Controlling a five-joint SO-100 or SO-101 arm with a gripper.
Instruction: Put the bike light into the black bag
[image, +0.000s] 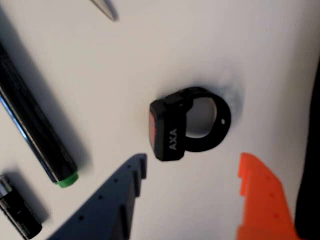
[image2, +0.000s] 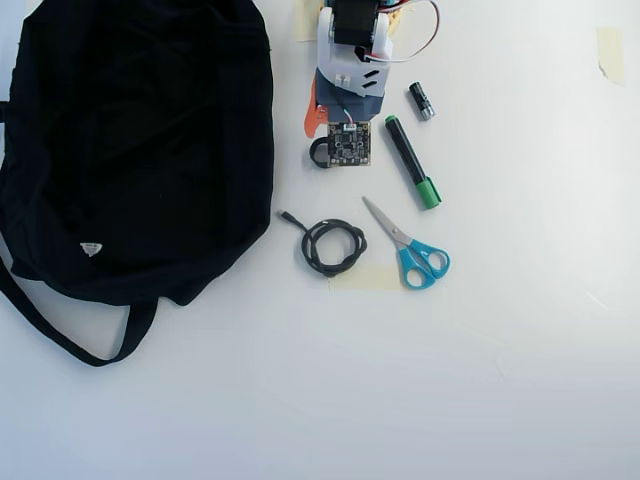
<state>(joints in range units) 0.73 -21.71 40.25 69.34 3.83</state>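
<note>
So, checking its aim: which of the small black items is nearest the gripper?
The bike light, the blocky one with a round strap loop, just ahead of the open gripper; battery and marker lie off to one side.

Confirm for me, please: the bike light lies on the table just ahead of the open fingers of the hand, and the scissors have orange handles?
Not quite: the scissors have blue handles, as the overhead view shows. The rest holds: the bike light lies on the table just ahead of the open fingers of the hand.
</note>
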